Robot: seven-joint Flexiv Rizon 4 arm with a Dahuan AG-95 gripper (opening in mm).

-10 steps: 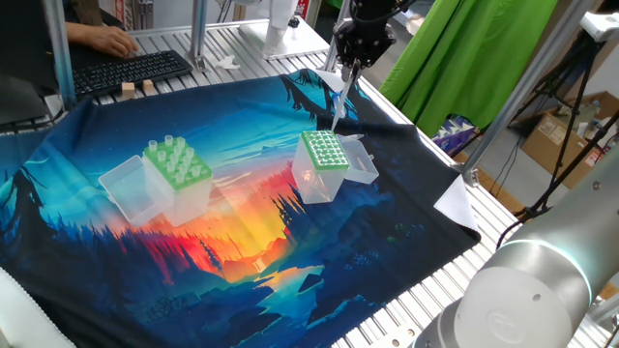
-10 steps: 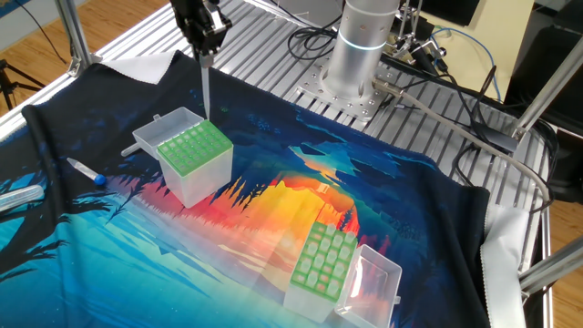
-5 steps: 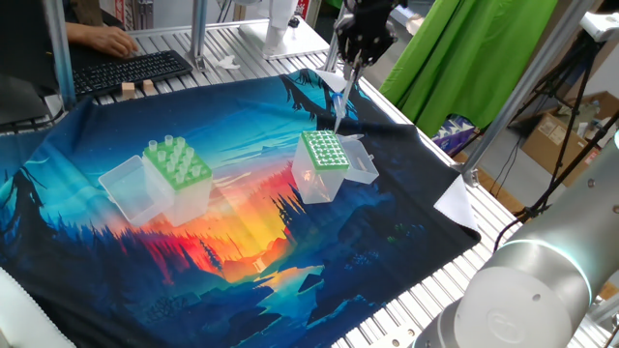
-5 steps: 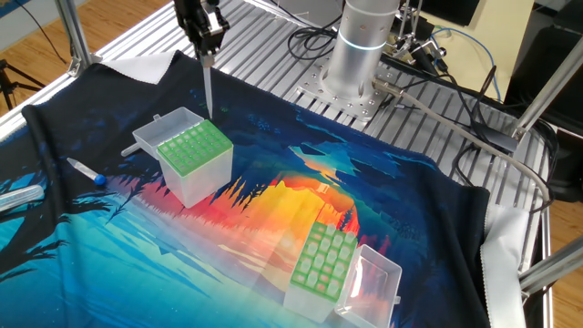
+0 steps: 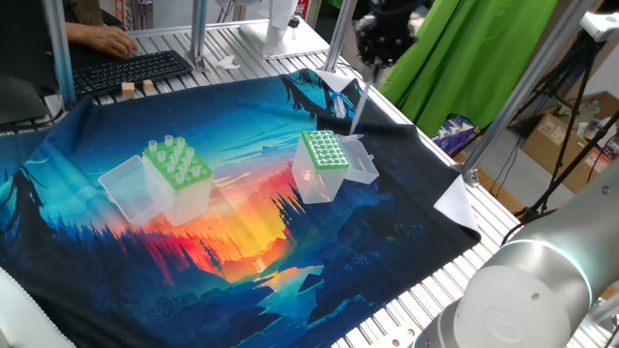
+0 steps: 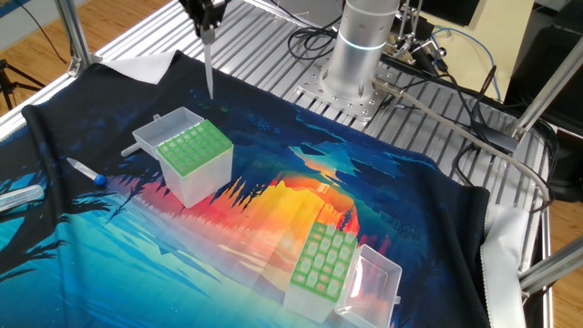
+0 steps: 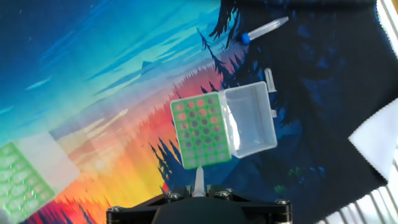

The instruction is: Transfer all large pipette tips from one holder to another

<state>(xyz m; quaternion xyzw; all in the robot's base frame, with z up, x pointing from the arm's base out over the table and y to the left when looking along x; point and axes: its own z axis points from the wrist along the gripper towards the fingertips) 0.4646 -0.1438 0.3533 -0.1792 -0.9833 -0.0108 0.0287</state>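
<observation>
My gripper (image 5: 373,60) (image 6: 207,25) hangs high over the far edge of the cloth, shut on a large pipette tip (image 5: 357,108) (image 6: 209,68) (image 7: 199,181) that points straight down. The tip's point is above and just beyond the narrower holder with the darker-green dotted top (image 5: 323,151) (image 6: 193,148) (image 7: 200,130), whose clear lid (image 7: 252,121) lies open. The other holder, with the light-green wide-holed top (image 5: 177,164) (image 6: 322,258) (image 7: 17,182), stands apart and has several tips sticking up from it.
A small tube with a blue cap (image 6: 86,170) (image 7: 262,29) and a second tube (image 6: 18,196) lie on the printed cloth. The robot base (image 6: 363,46) stands behind. A keyboard (image 5: 126,68) and a person's hand are at the back. White paper (image 5: 458,203) lies off the cloth's edge.
The gripper has risen and drifted away from the darker-green holder, carrying the tip with it. Both holders stay put.
</observation>
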